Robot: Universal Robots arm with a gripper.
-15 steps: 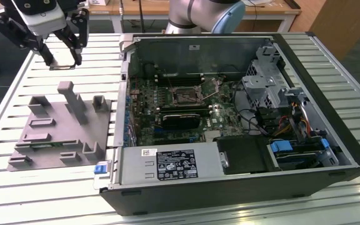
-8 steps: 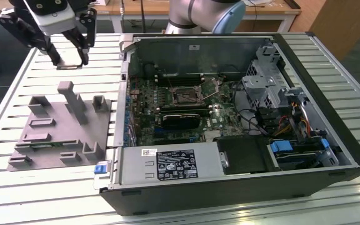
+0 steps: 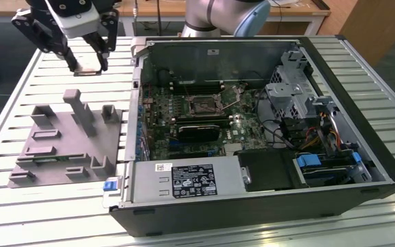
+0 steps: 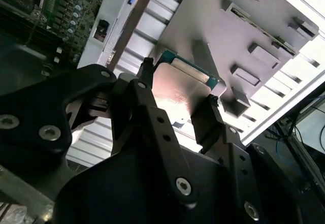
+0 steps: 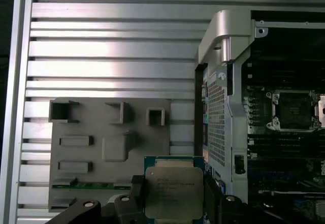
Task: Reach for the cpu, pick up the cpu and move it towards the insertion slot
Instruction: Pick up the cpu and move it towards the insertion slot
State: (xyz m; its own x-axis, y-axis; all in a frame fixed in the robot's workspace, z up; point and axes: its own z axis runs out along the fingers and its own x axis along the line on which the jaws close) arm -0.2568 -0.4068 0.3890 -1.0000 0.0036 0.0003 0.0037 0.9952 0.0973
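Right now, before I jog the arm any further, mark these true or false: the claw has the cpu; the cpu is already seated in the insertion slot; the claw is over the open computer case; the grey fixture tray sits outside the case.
1. The claw grips the cpu. True: in both wrist views its fingers press the chip's opposite edges.
2. The cpu is seated in the insertion slot. False: the slot on the motherboard has a bare dark centre, and the chip is in the claw.
3. The claw is over the open computer case. False: in the exterior view it hangs above the slatted table, off the case's side.
4. The grey fixture tray sits outside the case. True: it lies on the table beside it.
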